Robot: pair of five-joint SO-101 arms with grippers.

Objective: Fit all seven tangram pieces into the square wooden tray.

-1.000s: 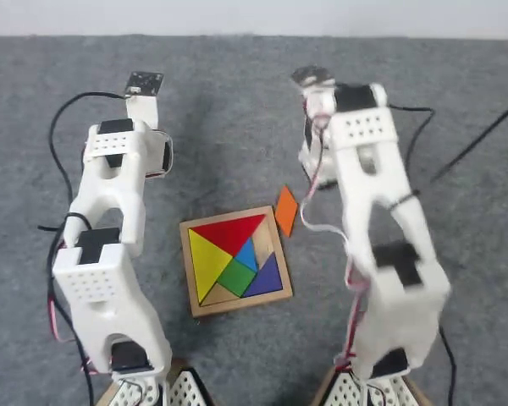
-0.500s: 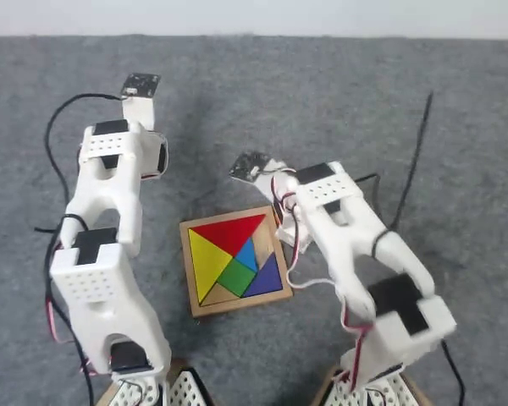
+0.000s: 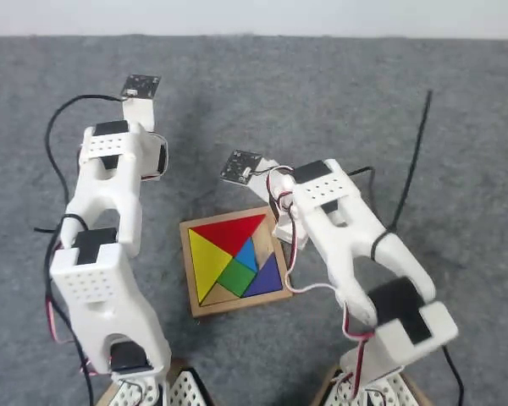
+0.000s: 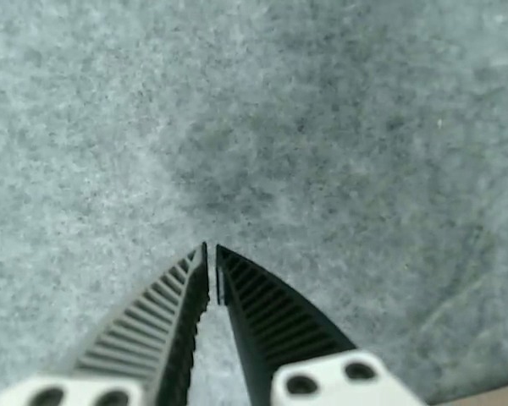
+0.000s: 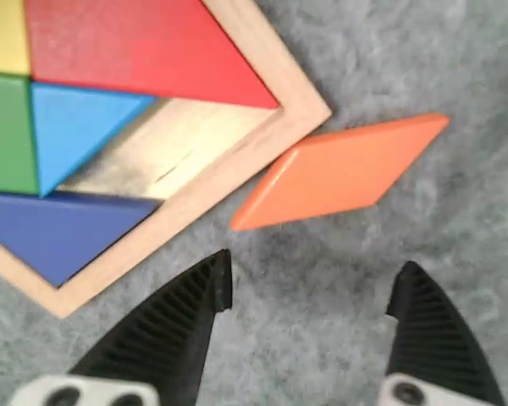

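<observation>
High view: the right arm [image 3: 347, 233] has swung down beside the square wooden tray [image 3: 241, 304] of coloured pieces [image 3: 207, 254]. Left wrist view: left gripper [image 4: 212, 252] pressed together above grey carpet [image 4: 322, 101]. Right wrist view: right gripper [image 5: 315, 275] spread wide over the orange parallelogram [image 5: 343, 173], which lies just outside the tray's corner.

Overhead view and close right wrist view share the tray [image 3: 241, 304].

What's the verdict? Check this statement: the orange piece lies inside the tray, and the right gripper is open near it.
Wrong in one respect. The orange piece lies outside the tray, on the grey mat just past the tray's corner, as the right wrist view shows. The right gripper is open near it, as stated.
</observation>
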